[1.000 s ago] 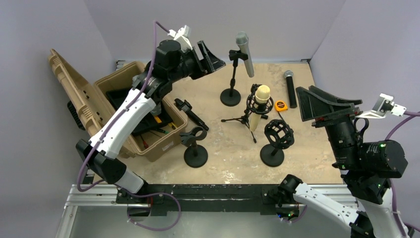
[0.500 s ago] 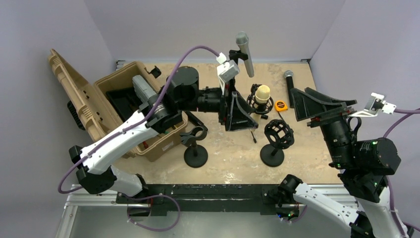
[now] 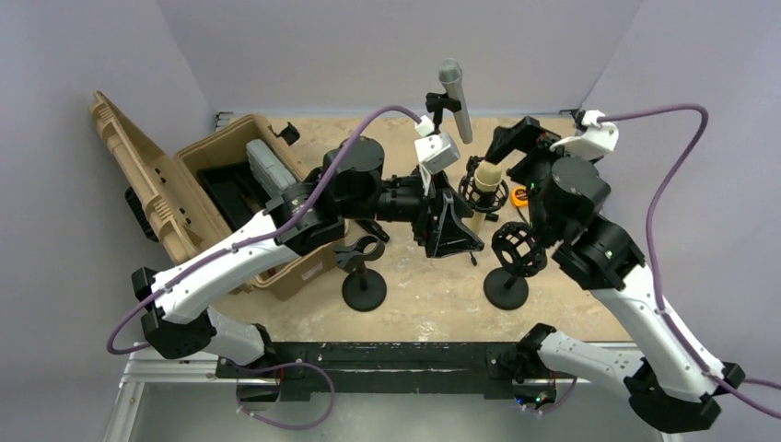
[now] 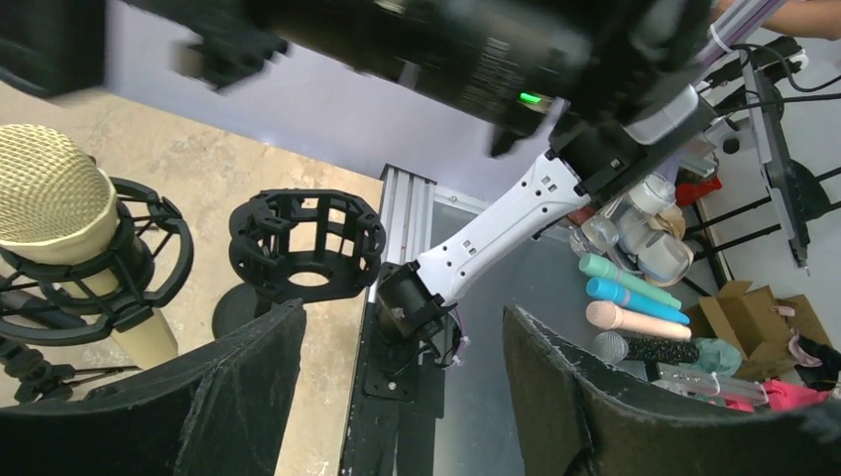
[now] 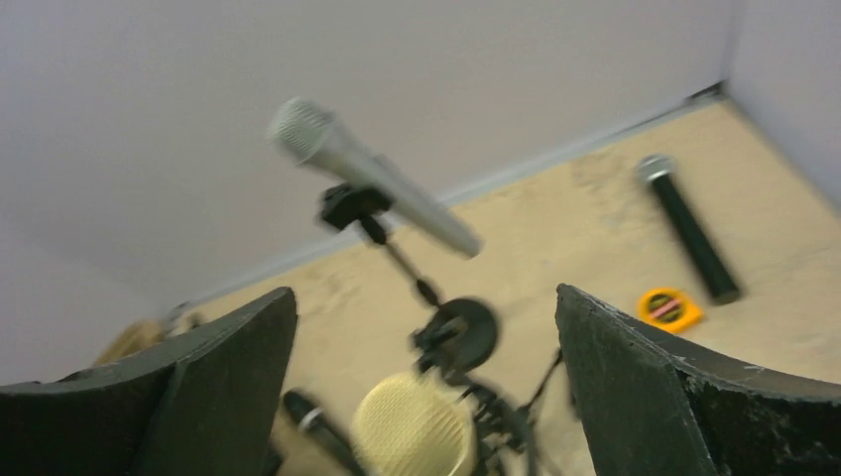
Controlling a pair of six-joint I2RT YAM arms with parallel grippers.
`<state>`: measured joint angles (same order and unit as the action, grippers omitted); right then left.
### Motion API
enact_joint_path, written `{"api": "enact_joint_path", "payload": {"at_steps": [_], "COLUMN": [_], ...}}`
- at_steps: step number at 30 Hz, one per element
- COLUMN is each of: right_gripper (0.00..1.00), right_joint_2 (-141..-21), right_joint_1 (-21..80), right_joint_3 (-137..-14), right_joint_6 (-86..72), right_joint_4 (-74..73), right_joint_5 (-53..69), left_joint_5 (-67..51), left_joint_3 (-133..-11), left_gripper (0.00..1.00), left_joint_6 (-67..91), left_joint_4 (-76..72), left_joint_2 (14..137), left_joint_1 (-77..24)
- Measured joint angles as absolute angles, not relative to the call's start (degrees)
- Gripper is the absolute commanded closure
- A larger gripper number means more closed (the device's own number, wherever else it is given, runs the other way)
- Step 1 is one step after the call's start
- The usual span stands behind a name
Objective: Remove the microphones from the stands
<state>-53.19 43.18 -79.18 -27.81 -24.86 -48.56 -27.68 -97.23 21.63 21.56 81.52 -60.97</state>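
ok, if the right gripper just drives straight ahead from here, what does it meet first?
Probably the gold microphone, sitting low between the right gripper's open fingers in its wrist view. The silver microphone's stand is beyond it. The frame is blurred, so depth is uncertain.

Top camera: high behind robot, looking down. Left wrist: close, sideways. Right wrist: toward back wall (image 5: pixel 417 69). All share gold microphone (image 3: pixel 488 173).

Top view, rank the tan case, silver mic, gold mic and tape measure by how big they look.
1. Tan case, clearly largest.
2. Silver mic and gold mic, about alike; the gold one is partly hidden.
3. Tape measure, smallest.
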Motion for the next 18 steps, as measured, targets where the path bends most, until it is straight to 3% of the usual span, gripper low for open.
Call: {"api": "enact_joint_path", "payload": {"at_steps": [7, 13, 18], "right_gripper": [0.01, 0.01, 0.03], "right_joint_2": [-55.8, -55.8, -53.7], "right_joint_1": [14.1, 9.7, 8.6], "right_joint_3": [-76.1, -75.6, -77.6], "right_joint_6": [-19.4, -19.9, -25.9], "right_joint_4": [-19.0, -17.9, -25.3], "right_joint_5": [-36.2, -30.1, -30.3], "left_joint_5": [-22.4, -18.3, -15.8], "left_joint_3": [-96.8, -96.8, -96.6], "left_gripper": [0.3, 0.29, 0.28], "left_joint_6": [19.4, 16.6, 14.8], "left_joint_4": [22.3, 25.7, 27.2], "left_joint_2": [82.9, 84.9, 84.9], "left_joint_1": [-65.5, -67.7, -68.0]}}
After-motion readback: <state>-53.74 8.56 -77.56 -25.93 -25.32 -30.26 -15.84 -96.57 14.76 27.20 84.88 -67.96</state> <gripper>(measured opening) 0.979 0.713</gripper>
